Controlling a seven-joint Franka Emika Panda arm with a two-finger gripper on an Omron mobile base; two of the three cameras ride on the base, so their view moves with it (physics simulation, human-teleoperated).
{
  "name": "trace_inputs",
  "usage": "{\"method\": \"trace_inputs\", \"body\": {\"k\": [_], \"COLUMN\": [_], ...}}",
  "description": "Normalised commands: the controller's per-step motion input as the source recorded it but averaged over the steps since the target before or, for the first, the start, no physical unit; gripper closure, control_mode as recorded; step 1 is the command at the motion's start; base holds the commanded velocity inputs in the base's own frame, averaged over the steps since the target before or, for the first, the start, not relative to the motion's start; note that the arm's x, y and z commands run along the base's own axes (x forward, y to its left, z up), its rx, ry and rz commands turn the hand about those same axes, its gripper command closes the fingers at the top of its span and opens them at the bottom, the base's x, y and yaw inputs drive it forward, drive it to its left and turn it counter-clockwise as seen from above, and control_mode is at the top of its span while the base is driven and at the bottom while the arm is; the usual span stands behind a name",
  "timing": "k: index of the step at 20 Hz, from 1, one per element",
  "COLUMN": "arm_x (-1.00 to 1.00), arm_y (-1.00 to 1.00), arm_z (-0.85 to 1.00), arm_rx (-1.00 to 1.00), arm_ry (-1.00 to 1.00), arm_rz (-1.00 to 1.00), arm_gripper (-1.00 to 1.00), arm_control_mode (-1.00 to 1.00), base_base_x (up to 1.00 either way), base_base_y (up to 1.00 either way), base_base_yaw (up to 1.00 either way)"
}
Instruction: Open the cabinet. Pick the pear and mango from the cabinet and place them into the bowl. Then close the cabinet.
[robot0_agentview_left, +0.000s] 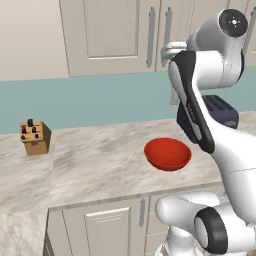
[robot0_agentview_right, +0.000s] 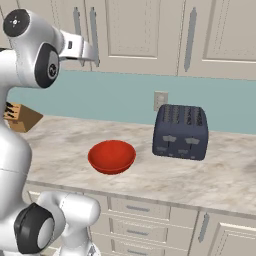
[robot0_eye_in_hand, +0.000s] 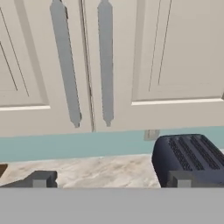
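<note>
cabinet (robot0_eye_in_hand: 131, 65) doors closed | handles just ahead of open jaws

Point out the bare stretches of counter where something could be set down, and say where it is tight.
Widest bare patch: between the knife block and the red bowl. The front counter strip before the toaster is also free. Tightest: the narrow gap between bowl and toaster, though a hand probably passes.
</note>
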Motion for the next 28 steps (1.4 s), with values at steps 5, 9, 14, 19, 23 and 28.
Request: {"method": "trace_inputs", "body": {"k": [5, 9, 14, 19, 23, 28], "arm_x": [0.24, 0.38, 0.39, 0.37, 0.38, 0.32], "arm_y": [0.00, -0.02, -0.05, -0.03, 0.00, -0.02], "arm_z": [0.01, 0.01, 0.02, 0.03, 0.07, 0.02], "arm_rx": [0.00, 0.02, 0.04, 0.04, 0.02, 0.02], "arm_ry": [-0.17, -0.02, 0.00, 0.00, 0.00, 0.00], "arm_rz": [0.00, 0.00, 0.00, 0.00, 0.00, 0.00], "arm_gripper": [-1.00, -1.00, -1.00, -1.00, -1.00, -1.00], "arm_control_mode": [-1.00, -1.00, -1.00, -1.00, -1.00, -1.00], "base_base_x": [0.00, 0.00, 0.00, 0.00, 0.00, 0.00], "base_base_y": [0.00, 0.00, 0.00, 0.00, 0.00, 0.00], "base_base_yaw": [0.00, 0.00, 0.00, 0.00, 0.00, 0.00]}}
